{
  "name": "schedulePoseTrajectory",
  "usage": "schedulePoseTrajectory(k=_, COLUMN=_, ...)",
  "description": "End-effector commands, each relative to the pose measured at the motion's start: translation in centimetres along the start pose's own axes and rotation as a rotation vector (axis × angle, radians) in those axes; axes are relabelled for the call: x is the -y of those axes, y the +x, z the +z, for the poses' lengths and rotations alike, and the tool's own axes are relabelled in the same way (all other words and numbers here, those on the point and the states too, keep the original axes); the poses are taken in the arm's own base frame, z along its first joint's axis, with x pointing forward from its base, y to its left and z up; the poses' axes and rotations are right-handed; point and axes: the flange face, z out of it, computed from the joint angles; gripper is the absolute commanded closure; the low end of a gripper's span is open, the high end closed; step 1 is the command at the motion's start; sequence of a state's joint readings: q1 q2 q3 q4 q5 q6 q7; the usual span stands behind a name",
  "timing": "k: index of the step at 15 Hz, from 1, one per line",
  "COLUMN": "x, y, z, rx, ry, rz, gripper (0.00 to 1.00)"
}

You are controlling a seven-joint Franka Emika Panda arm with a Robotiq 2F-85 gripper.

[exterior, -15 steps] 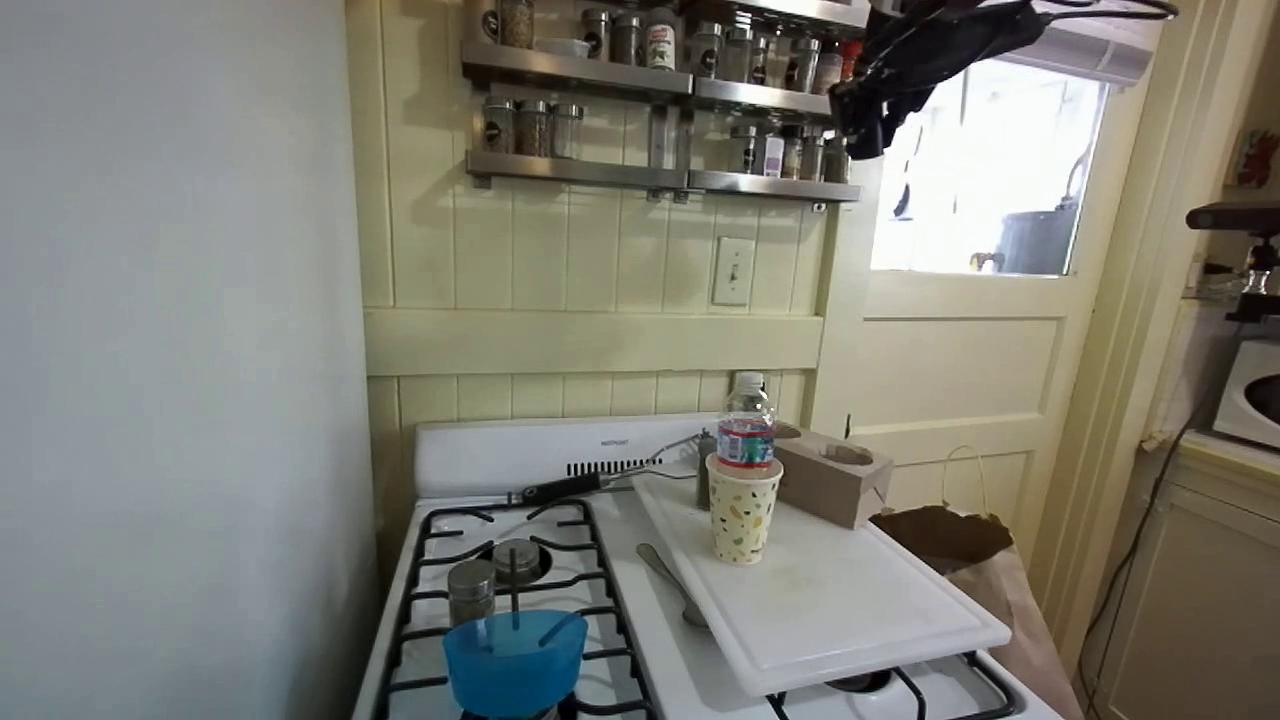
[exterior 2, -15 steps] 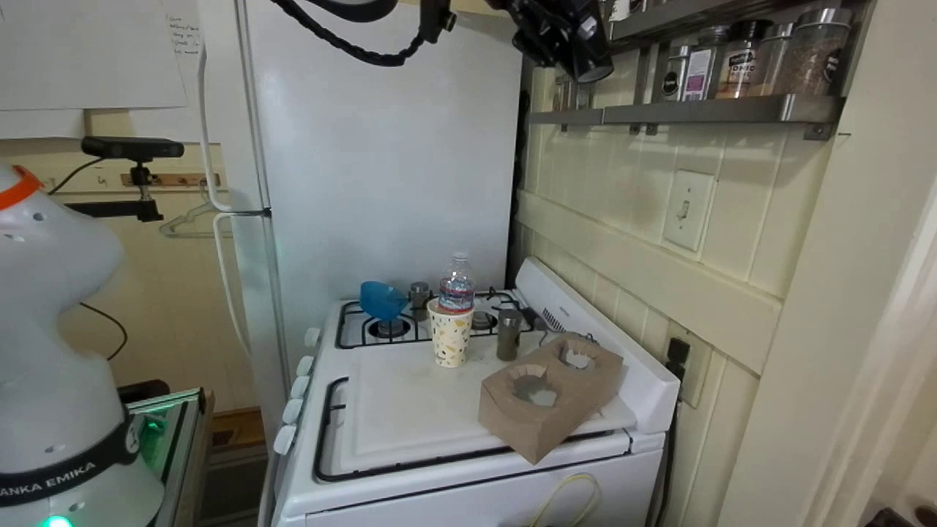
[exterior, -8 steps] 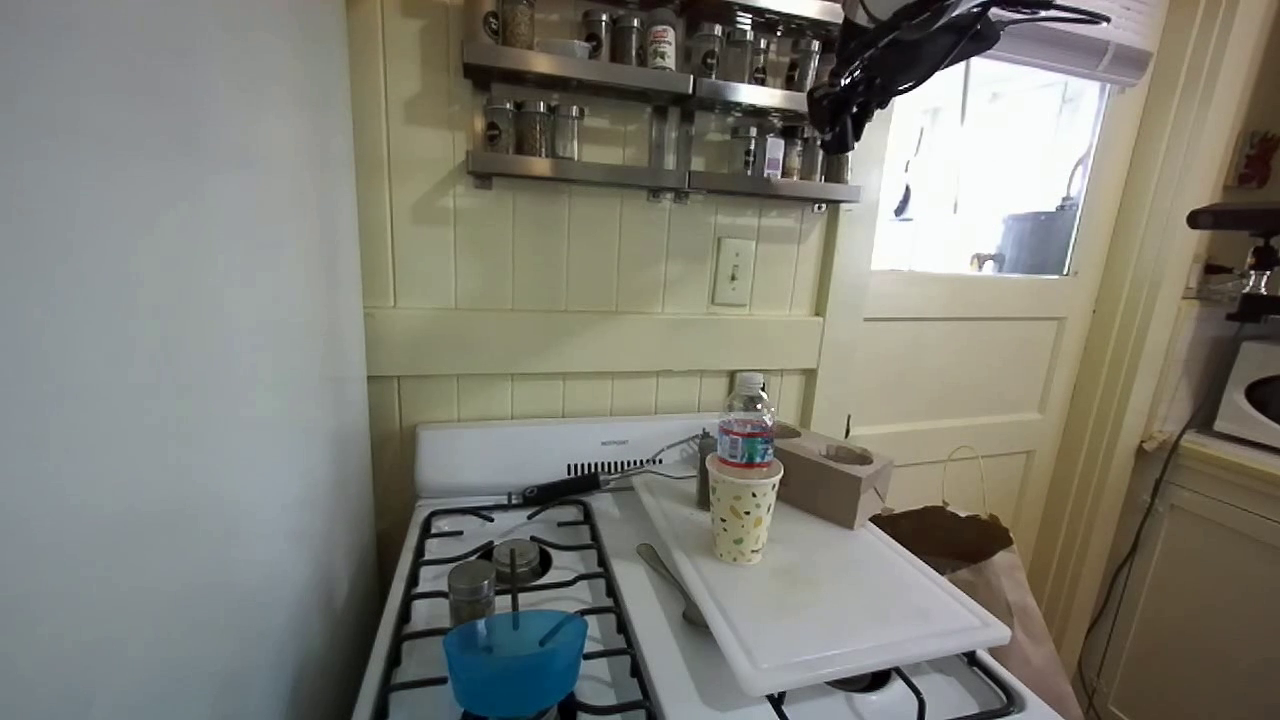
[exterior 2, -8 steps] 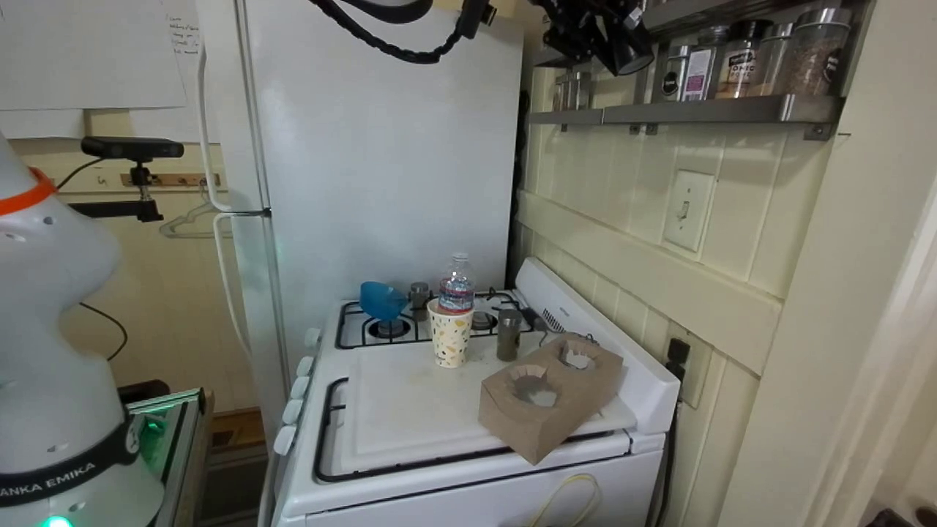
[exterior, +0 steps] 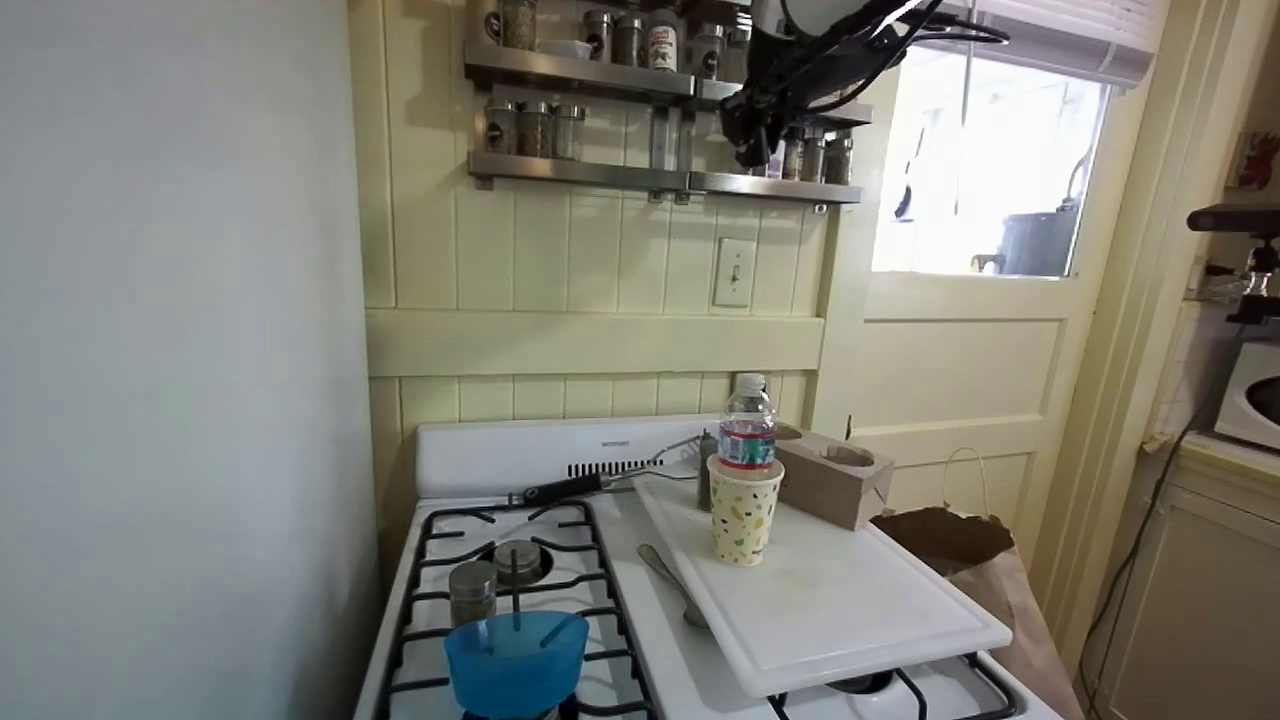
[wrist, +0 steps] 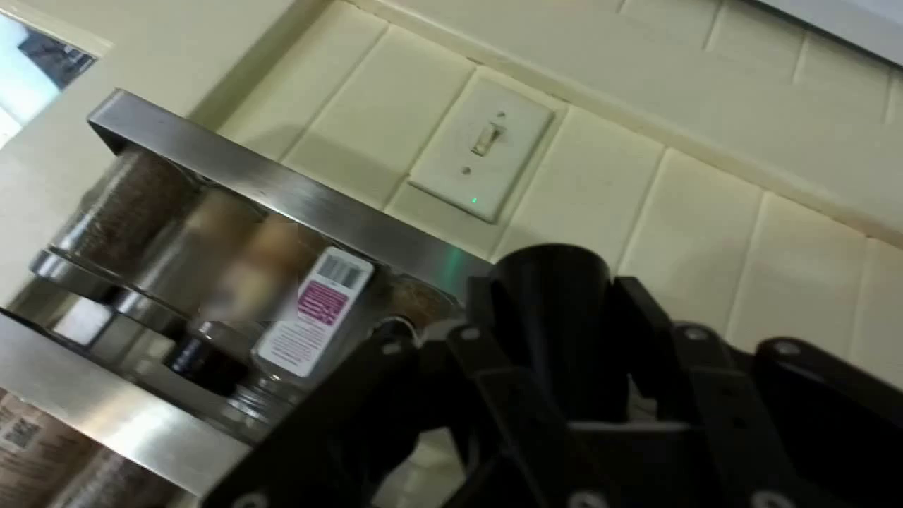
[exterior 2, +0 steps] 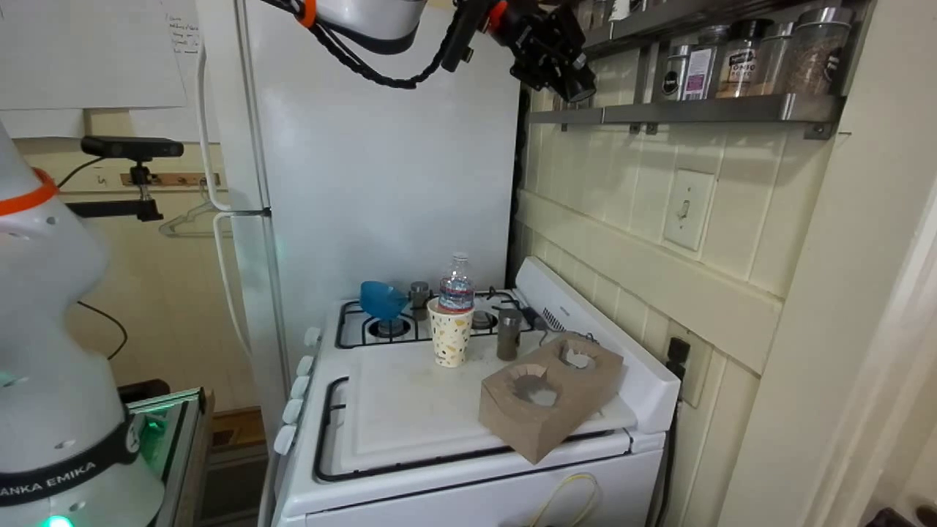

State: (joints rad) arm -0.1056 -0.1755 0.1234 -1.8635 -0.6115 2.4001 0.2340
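A black cylinder [wrist: 557, 279] with a round flat end stands between the fingers of my gripper [wrist: 552, 300], which is shut on it. What the cylinder is, I cannot tell from its dark surface. In an exterior view its rounded end [exterior 2: 580, 86] points down and to the right. The gripper hangs high above the stove, by the metal spice shelf [exterior: 775, 187]. Left of the fingers in the wrist view are several spice jars [wrist: 134, 204] behind the shelf rail [wrist: 282, 190]. A light switch [wrist: 487, 144] is on the wall beyond the cylinder.
Below, a water bottle [exterior: 747, 440] sits in a patterned paper cup [exterior: 742, 525] on a white cutting board [exterior: 850, 610]. A cardboard holder [exterior 2: 542, 402], a dark shaker [exterior 2: 509, 333] and a blue bowl [exterior: 515, 660] also stand on the stove. The fridge [exterior 2: 395, 161] rises beside it.
Across one exterior view the gripper has moved left along the shelves with the cylinder in it. More of the white arm now shows. The things on the stove have not moved.
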Motion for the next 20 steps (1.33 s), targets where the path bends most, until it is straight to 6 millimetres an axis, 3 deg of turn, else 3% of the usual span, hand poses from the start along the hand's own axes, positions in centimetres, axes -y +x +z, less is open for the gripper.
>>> schedulePoseTrajectory(k=1, x=3.9, y=0.6, z=-2.5, rx=-0.057, ry=-0.041, rz=-0.027, gripper=0.8)
schedulePoseTrajectory(k=5, x=6.4, y=0.3, z=-3.2, rx=-0.078, ry=-0.095, rz=-0.084, gripper=0.8)
schedulePoseTrajectory(k=10, x=6.8, y=-1.3, z=-2.3, rx=-0.003, ry=-0.236, rz=-0.265, gripper=0.8)
schedulePoseTrajectory(k=14, x=6.4, y=-1.3, z=-1.9, rx=0.057, ry=-0.384, rz=-0.388, gripper=0.8)
schedulePoseTrajectory(k=16, x=6.4, y=-1.1, z=-1.5, rx=0.047, ry=-0.344, rz=-0.349, gripper=0.8)
schedulePoseTrajectory(k=17, x=6.4, y=-1.1, z=-1.4, rx=0.048, ry=-0.345, rz=-0.351, gripper=0.55)
schedulePoseTrajectory(k=18, x=6.3, y=-1.1, z=-1.4, rx=0.048, ry=-0.344, rz=-0.35, gripper=0.55)
schedulePoseTrajectory(k=19, x=6.3, y=-1.1, z=-1.4, rx=0.048, ry=-0.344, rz=-0.349, gripper=0.8)
schedulePoseTrajectory(k=20, x=6.2, y=-0.9, z=-1.2, rx=0.045, ry=-0.352, rz=-0.359, gripper=0.8)
